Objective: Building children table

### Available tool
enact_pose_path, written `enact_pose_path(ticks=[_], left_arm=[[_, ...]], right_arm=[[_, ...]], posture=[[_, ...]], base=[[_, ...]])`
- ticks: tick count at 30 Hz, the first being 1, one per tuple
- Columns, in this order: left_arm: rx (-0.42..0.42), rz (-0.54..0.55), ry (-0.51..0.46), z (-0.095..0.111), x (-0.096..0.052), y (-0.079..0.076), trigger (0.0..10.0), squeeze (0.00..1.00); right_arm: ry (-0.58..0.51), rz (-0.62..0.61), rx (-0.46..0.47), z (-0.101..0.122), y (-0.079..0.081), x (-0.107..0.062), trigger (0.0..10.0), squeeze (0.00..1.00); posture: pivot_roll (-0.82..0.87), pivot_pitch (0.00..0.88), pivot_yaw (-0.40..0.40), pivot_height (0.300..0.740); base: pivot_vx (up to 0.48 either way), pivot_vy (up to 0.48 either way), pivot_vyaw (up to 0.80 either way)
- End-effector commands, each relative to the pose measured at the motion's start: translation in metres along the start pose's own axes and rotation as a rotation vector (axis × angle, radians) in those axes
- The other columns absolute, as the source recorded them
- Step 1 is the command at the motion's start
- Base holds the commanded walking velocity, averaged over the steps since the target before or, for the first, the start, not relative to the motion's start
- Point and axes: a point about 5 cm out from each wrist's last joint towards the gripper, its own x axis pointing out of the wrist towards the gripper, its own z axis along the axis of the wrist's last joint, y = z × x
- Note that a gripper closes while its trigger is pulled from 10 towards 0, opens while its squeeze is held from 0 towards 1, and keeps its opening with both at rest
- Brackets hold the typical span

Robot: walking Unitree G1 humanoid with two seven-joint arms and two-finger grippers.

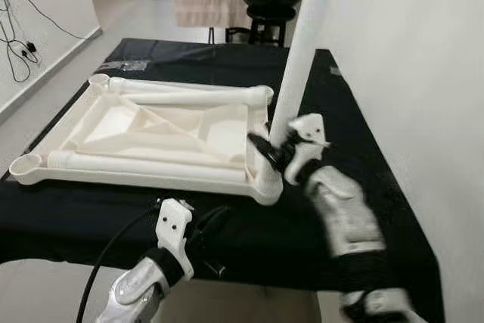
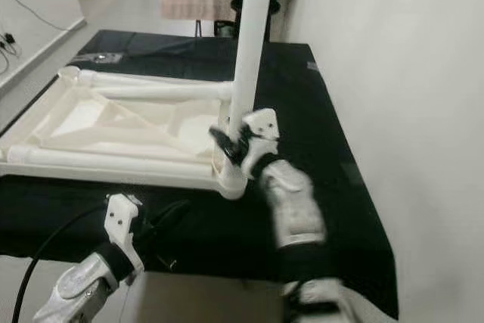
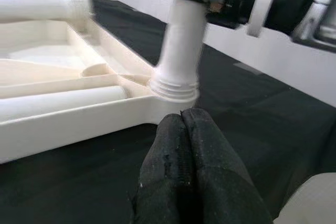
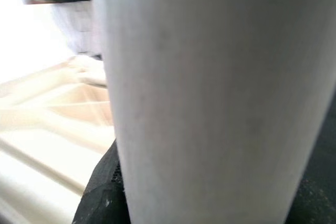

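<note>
A white plastic table top (image 1: 151,130) lies upside down on the black-covered table (image 1: 355,134). Three loose white legs (image 1: 189,96) lie inside it. A fourth white leg (image 1: 299,51) stands upright in the near right corner socket (image 1: 268,183), its threaded end (image 3: 173,85) at the socket. My right gripper (image 1: 274,150) is shut on this leg just above the socket. My left gripper (image 3: 181,145) is shut on nothing, low at the table's front edge, pointing toward that corner.
A white wall (image 1: 423,51) runs along the table's right side. Beyond the table stand a black stool (image 1: 266,17) and a cloth-covered table (image 1: 208,5). Cables (image 1: 19,43) hang against the wall at the left. A black cable (image 1: 113,251) trails from my left arm.
</note>
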Motion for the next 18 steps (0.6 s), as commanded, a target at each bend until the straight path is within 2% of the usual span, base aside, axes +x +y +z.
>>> enact_pose_path(ticks=[1, 8, 9, 11, 12, 13, 14, 18], left_arm=[[-0.002, 0.004, 0.013, -0.001, -0.002, 0.001, 10.0, 0.00], [-0.002, 0.002, 0.015, -0.001, -0.002, 0.002, 10.0, 0.00], [-0.001, 0.008, 0.014, -0.001, -0.002, 0.002, 10.0, 0.00], [-0.001, 0.012, 0.013, -0.001, -0.001, 0.002, 10.0, 0.00], [0.001, 0.015, 0.012, -0.001, -0.001, 0.002, 10.0, 0.00], [0.001, 0.015, 0.012, -0.001, -0.001, 0.002, 10.0, 0.00], [0.001, 0.015, 0.011, -0.001, -0.001, 0.002, 10.0, 0.00], [-0.003, 0.013, 0.011, -0.001, 0.000, 0.002, 10.0, 0.00]], right_arm=[[0.156, -0.047, 0.054, -0.032, -0.005, -0.012, 0.0, 0.00], [0.143, 0.014, -0.012, -0.023, -0.010, 0.005, 0.0, 0.00], [0.148, -0.010, -0.029, -0.021, -0.013, 0.007, 2.1, 0.00], [0.154, -0.044, -0.044, -0.019, -0.014, 0.007, 2.1, 0.00], [0.138, -0.015, -0.033, -0.014, -0.013, 0.009, 10.0, 0.49], [0.138, -0.015, -0.033, -0.014, -0.013, 0.009, 10.0, 0.49], [0.124, 0.004, -0.028, -0.010, -0.014, 0.010, 10.0, 1.00], [0.085, 0.038, -0.023, 0.000, -0.016, 0.015, 10.0, 1.00]], posture=[[0.06, 0.040, -0.050, 0.740], [0.06, 0.039, -0.049, 0.740], [0.06, 0.038, -0.049, 0.740], [0.06, 0.039, -0.050, 0.740], [0.06, 0.039, -0.050, 0.740], [0.06, 0.039, -0.050, 0.740], [0.06, 0.039, -0.050, 0.740], [0.06, 0.036, -0.052, 0.740]], base=[[0.000, 0.000, 0.00], [0.000, 0.000, 0.00], [0.000, 0.000, 0.00], [0.000, 0.000, 0.00], [0.000, 0.000, 0.00], [0.000, 0.000, 0.00], [0.000, 0.000, 0.00], [0.000, 0.000, 0.00]])
